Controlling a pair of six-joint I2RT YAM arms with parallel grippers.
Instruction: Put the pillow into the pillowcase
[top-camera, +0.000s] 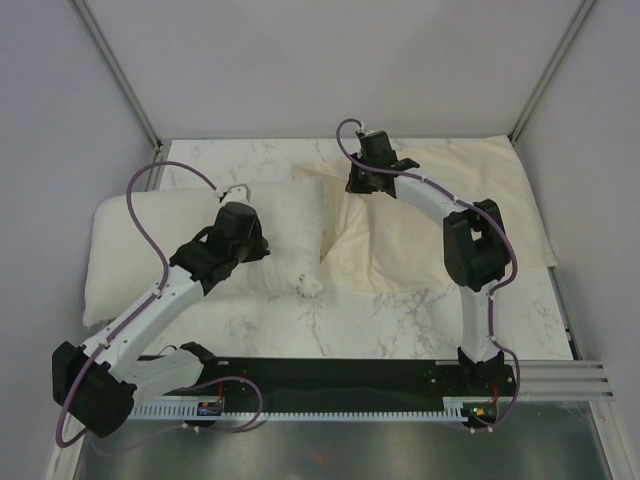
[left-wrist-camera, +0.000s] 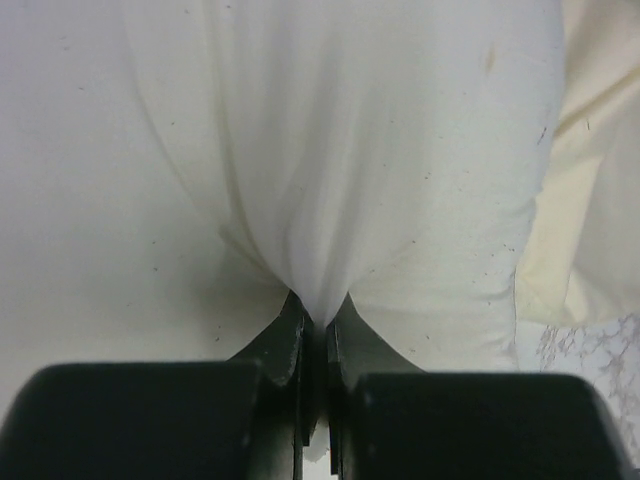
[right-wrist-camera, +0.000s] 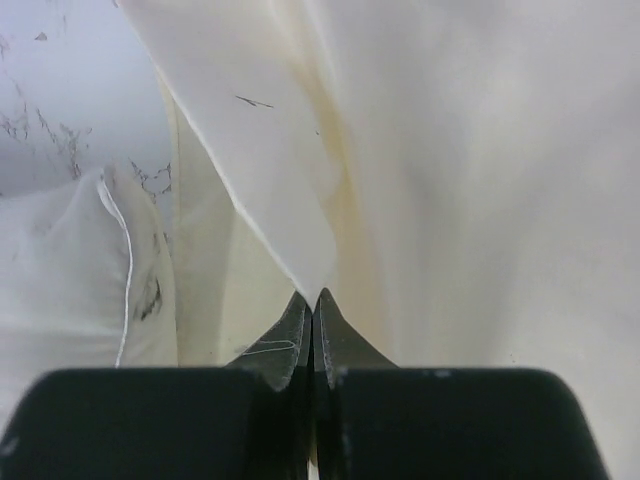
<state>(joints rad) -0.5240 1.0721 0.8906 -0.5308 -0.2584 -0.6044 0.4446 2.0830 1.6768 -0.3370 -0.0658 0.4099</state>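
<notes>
The plump off-white pillow (top-camera: 150, 250) lies on the left of the table. My left gripper (top-camera: 243, 228) is shut on a pinch of the pillow's cover (left-wrist-camera: 330, 200) near its right end; the fabric puckers into the jaws. The thin cream pillowcase (top-camera: 480, 210) lies on the right, its left edge lifted. My right gripper (top-camera: 365, 165) is shut on that edge and holds the top layer (right-wrist-camera: 420, 160) up, so the mouth gapes toward the pillow. The pillow's corner (right-wrist-camera: 70, 270) shows left of the gap in the right wrist view. The pillowcase (left-wrist-camera: 590, 200) shows at the right edge of the left wrist view.
The marble table (top-camera: 330, 330) is bare in front of the pillow and pillowcase. Grey walls and metal frame posts (top-camera: 120, 70) enclose the back and sides. The black base rail (top-camera: 340, 385) runs along the near edge.
</notes>
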